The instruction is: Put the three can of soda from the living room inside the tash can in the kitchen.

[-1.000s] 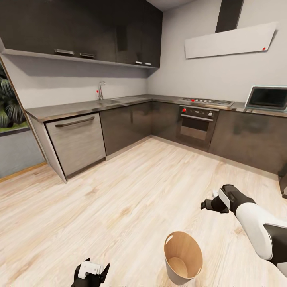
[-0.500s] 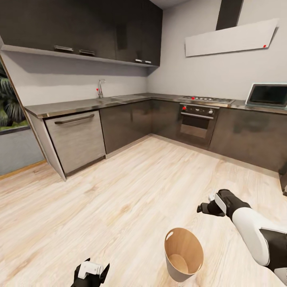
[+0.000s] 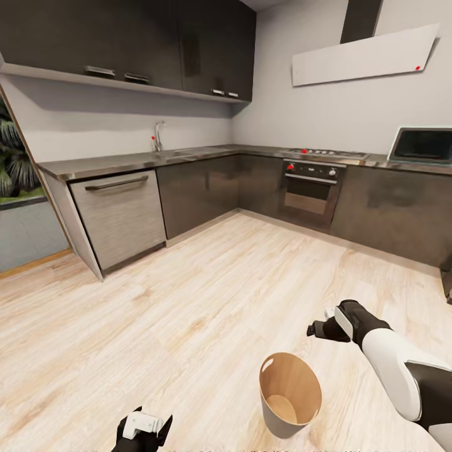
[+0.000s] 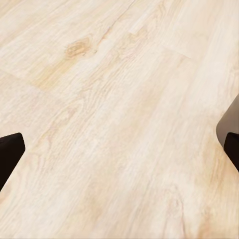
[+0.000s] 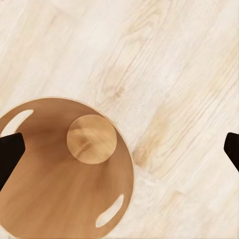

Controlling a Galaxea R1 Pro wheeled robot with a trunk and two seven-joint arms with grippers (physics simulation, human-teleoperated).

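Right arm [image 3: 402, 370]: glossy white rounded forearm shell, dark grey elbow segment, black wrist with white band behind black right gripper [image 3: 314, 328]. Left gripper [image 3: 144, 433]: black, white block between finger bases. Wrist views: black fingertips [image 5: 10, 154], blunt, angular.

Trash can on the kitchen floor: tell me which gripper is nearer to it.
Right. The right gripper hangs open just beyond the trash can and slightly to its right, looking down into it. The left gripper, also open, sits farther off to the can's left, low over the wood floor.
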